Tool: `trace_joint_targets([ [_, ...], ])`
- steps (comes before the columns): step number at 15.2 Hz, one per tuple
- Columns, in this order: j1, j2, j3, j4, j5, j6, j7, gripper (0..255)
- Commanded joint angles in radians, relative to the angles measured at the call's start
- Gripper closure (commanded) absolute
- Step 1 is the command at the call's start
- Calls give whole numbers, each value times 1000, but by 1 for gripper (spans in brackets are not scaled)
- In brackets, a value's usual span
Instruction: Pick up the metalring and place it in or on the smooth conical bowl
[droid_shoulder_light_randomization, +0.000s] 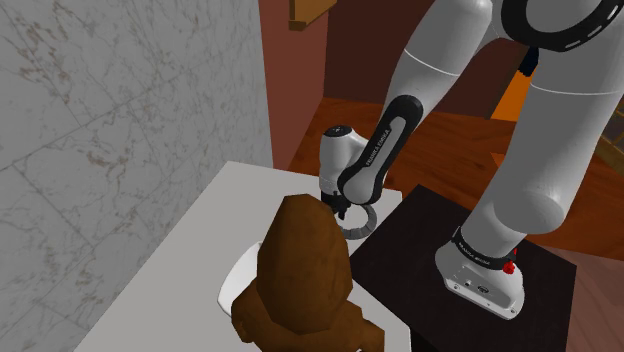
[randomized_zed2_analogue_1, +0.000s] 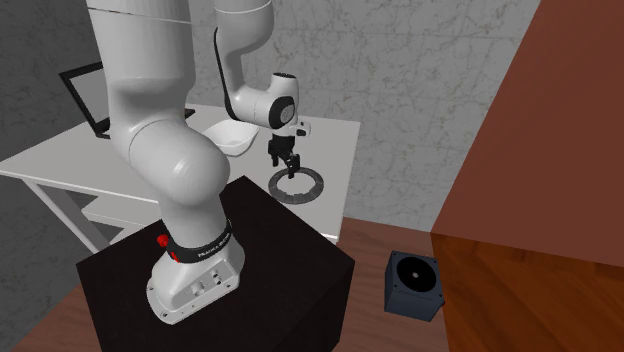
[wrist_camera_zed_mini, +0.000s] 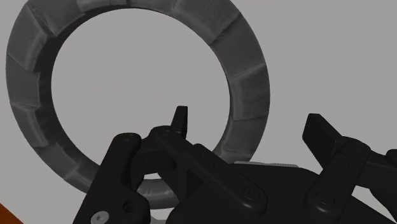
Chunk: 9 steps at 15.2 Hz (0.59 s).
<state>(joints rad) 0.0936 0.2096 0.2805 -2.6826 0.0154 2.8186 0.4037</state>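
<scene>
White Franka arm (randomized_zed2_analogue_1: 160, 150) reaches out and folds down at the elbow.
Its wrist (randomized_zed2_analogue_1: 270, 103) points the all-black gripper (randomized_zed2_analogue_1: 287, 166) downward, seemingly near vertical; the two fingers (wrist_camera_zed_mini: 181, 121) stand well apart, not meeting.

Brown lumpy figure (droid_shoulder_light_randomization: 305, 275) fills the lower centre of the shoulder view, sitting on a white table (droid_shoulder_light_randomization: 215, 215). Grey marbled wall (droid_shoulder_light_randomization: 120, 110) takes up that view's left half. Second exterior view: thin black frame (randomized_zed2_analogue_1: 80, 104) propped at the table's far left, lower shelf (randomized_zed2_analogue_1: 95, 210) under the tabletop, dark blue box (randomized_zed2_analogue_1: 414, 285) with a round recess on the wooden floor (randomized_zed2_analogue_1: 500, 300) lower right, reddish-brown wall (randomized_zed2_analogue_1: 540, 130) on the right.
</scene>
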Motion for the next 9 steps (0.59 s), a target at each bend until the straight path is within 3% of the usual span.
trace_joint_targets([
  [1, 0, 0, 0, 0, 0, 0, 0, 0],
  [2, 0, 0, 0, 0, 0, 0, 0, 0],
  [3, 0, 0, 0, 0, 0, 0, 0, 255],
  [9, 3, 2, 1, 3, -1, -1, 4, 255],
])
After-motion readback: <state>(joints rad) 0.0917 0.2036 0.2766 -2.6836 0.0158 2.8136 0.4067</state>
